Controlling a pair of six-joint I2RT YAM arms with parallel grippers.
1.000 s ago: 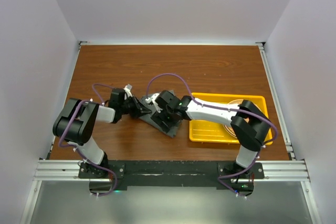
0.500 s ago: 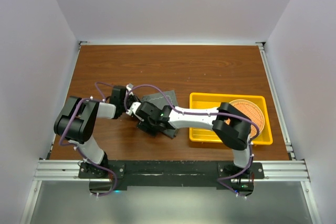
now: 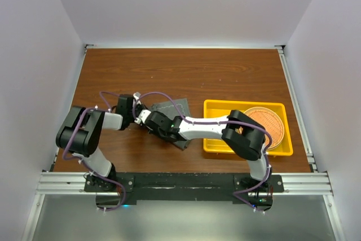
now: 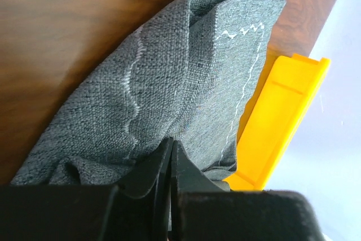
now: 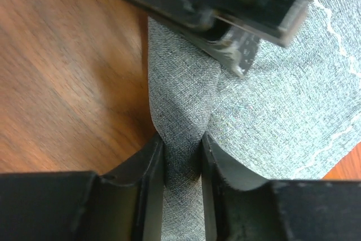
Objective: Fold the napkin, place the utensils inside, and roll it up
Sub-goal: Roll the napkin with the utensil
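Note:
The dark grey napkin (image 3: 174, 106) lies bunched on the table just left of the yellow tray. My left gripper (image 3: 140, 114) is at its left edge, and in the left wrist view its jaws (image 4: 171, 143) are shut on a fold of the napkin (image 4: 186, 77). My right gripper (image 3: 154, 123) is right beside it, a little nearer. In the right wrist view it (image 5: 181, 146) is shut on a narrow ridge of the napkin (image 5: 271, 105), with the left gripper (image 5: 225, 4) just beyond. No teal-green utensils are in view.
The yellow tray (image 3: 242, 104) stands right of the napkin and holds a round woven orange-brown mat (image 3: 264, 120). The tray's corner (image 4: 282, 105) shows past the cloth in the left wrist view. The right arm stretches leftward along the tray's near side.
My right gripper has moved left across the napkin to its left edge, beside the left gripper. The napkin has shifted and a flap now shows toward the far side. The mat is uncovered.

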